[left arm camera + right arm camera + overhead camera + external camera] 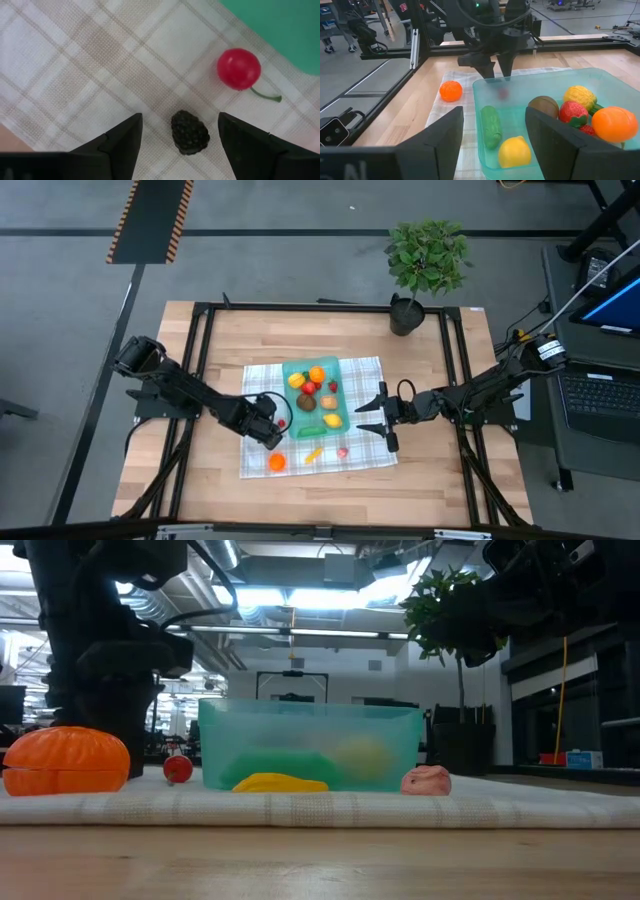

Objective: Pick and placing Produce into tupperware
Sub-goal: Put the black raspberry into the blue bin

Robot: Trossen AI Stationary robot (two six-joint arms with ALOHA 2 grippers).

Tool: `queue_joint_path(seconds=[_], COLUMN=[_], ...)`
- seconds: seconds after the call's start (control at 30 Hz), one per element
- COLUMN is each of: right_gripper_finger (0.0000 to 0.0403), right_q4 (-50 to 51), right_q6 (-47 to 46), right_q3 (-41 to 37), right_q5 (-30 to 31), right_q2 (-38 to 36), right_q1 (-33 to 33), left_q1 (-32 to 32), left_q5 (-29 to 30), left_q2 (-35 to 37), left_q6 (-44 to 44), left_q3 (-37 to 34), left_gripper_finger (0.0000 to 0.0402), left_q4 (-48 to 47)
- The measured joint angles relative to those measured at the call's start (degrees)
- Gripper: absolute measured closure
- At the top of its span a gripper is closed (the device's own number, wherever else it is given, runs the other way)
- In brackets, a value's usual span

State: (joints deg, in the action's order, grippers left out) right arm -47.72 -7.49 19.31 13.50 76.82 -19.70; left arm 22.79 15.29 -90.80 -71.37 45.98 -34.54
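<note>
While left gripper (177,135) hangs open, we straddle blackberry (190,132), cherry (238,68) just ahead; right gripper (495,132) open, waiting beside tupperware (485,92).

High view: straight down over worktop (200,480). Low view: worktop level, facing room. 2 wrist views: close, forward. All share cloth (365,370), tupperware (310,745).

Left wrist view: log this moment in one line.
left gripper: open, straddling blackberry | cherry: on cloth | right gripper: open beside tupperware
</note>
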Motion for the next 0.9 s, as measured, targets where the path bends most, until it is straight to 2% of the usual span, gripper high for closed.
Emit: queue_joint_path(seconds=[0.37, 0.9], right_gripper_finger=[0.0187, 0.0187], right_q4=[0.01, 0.02], right_q6=[0.0, 0.0], right_q3=[0.0, 0.0], right_q5=[0.0, -0.02], right_q2=[0.0, 0.0], right_q1=[-0.04, -0.04], left_q1=[-0.45, -0.45], left_q5=[-1.47, -3.39], left_q2=[0.01, 0.02], left_q6=[-0.02, -0.02], left_q3=[0.04, 0.04], left_gripper_finger=[0.0203, 0.0207], left_q4=[0.02, 0.02])
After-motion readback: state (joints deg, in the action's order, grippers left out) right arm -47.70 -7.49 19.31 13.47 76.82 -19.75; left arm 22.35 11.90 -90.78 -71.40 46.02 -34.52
